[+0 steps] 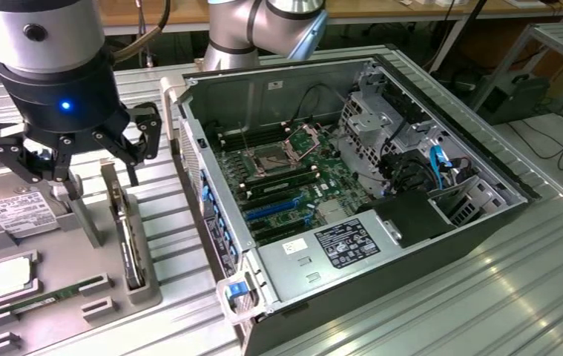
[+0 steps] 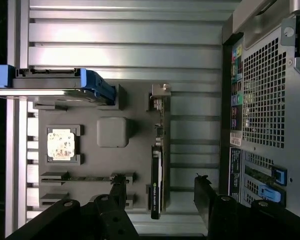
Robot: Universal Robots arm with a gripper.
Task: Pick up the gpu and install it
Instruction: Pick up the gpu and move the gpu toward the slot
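End effector (image 1: 78,167) spread wide open, nothing gripped. Gpu (image 2: 156,185) stood on edge in gray holder (image 1: 64,267), just below end effector. Risk: card pinched off-centre if lowered crooked, then tipped or dropped.

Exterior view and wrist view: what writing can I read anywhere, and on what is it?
None reads clearly.
White label on the hard drive: print too blurred.
Labels on the metal box inside the computer case: too small.
Pale lettering along the gpu edge: too small.
Stickers on the case's back panel: blurred.
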